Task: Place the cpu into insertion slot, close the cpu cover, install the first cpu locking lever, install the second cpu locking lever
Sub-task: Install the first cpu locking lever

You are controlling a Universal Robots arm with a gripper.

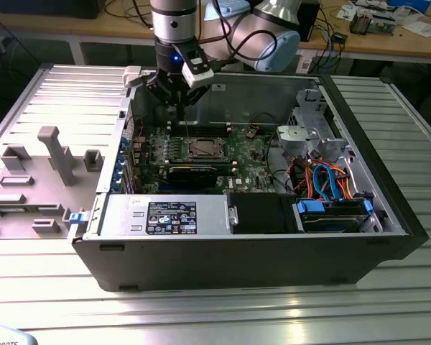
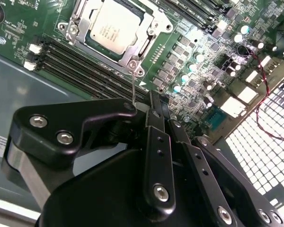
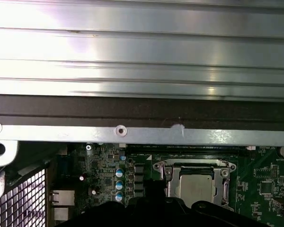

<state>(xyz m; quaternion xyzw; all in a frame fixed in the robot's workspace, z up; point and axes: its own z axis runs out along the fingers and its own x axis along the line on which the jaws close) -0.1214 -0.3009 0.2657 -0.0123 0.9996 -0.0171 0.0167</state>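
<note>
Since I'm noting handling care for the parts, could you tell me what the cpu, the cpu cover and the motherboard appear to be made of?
The cpu: top looks like matte silver-grey metal, with an even dull sheen. The cpu cover: probably thin stamped steel, brighter glints along its edges. The motherboard: green coated circuit laminate, going by its fine traces.

— What kind of place is this?
— A robotics lab or electronics workshop. In the exterior view an opened computer case (image 1: 237, 262) lies centre on a ribbed metal table (image 1: 201, 316), its motherboard (image 1: 248, 154) and cpu (image 1: 201, 149) bared.
— What else shows it?
— At twelve o'clock a robot arm (image 1: 262, 29), behind it a wooden bench (image 1: 388, 44) littered with cables (image 1: 129, 8); at nine o'clock a grey parts fixture (image 1: 36, 180).
</note>
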